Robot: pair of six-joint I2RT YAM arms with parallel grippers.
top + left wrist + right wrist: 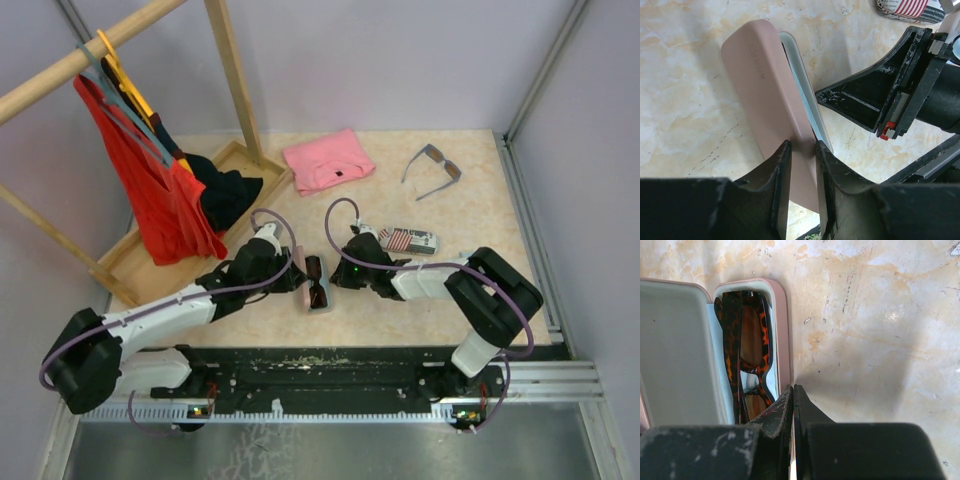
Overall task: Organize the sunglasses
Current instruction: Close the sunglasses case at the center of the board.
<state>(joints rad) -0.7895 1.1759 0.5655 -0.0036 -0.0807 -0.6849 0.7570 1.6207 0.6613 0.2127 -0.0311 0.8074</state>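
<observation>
The brown-framed sunglasses (747, 350) lie folded in the open pink case (782, 330), near the table's front centre (318, 290). My left gripper (802, 147) is closing on the case's raised lid (760, 85), one finger on either face of it. My right gripper (793, 387) is shut and empty, its tip at the case's right rim. From above, both grippers flank the case, left (297, 270) and right (337, 275). The grey-blue sunglasses (432, 170) lie unfolded at the back right, far from both arms.
A flag-patterned case (408, 240) lies just behind my right arm. A folded pink garment (328, 160) sits at the back centre. A wooden clothes rack (235, 75) with hanging clothes (150, 190) stands over a wooden tray (130, 265) at the left.
</observation>
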